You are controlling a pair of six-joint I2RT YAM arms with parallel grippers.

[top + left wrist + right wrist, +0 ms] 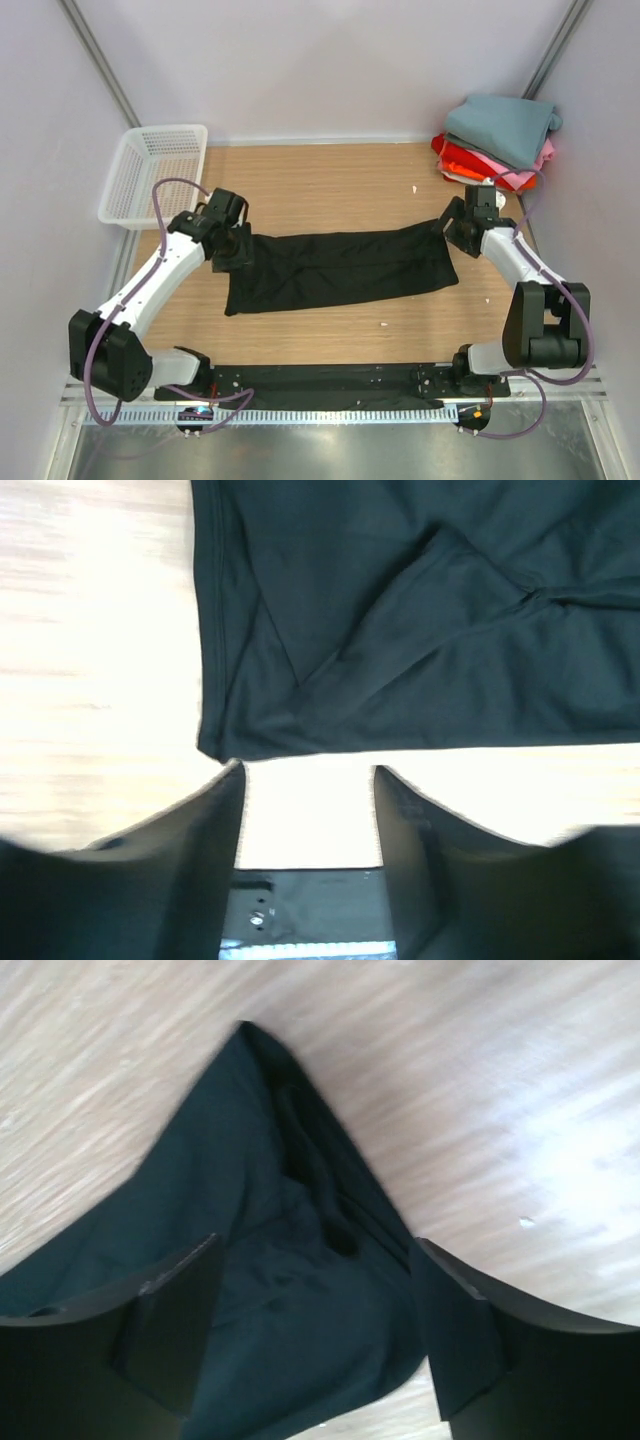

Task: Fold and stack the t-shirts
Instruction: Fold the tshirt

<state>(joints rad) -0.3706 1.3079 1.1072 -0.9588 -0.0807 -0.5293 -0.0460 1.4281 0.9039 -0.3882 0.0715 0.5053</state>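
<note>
The plain black t-shirt lies flat on the wooden table, folded into a long strip running left to right. My left gripper is open at its left end. In the left wrist view only bare table lies between the fingers, and the shirt's corner sits just past the left fingertip. My right gripper is open over the right end. In the right wrist view the black cloth lies between its spread fingers. A stack of folded shirts sits at the back right, teal-grey on top, pink and red-orange under it.
A white mesh basket stands at the back left corner. White walls close in the table on three sides. The black base rail runs along the near edge. Small white specks lie on the wood.
</note>
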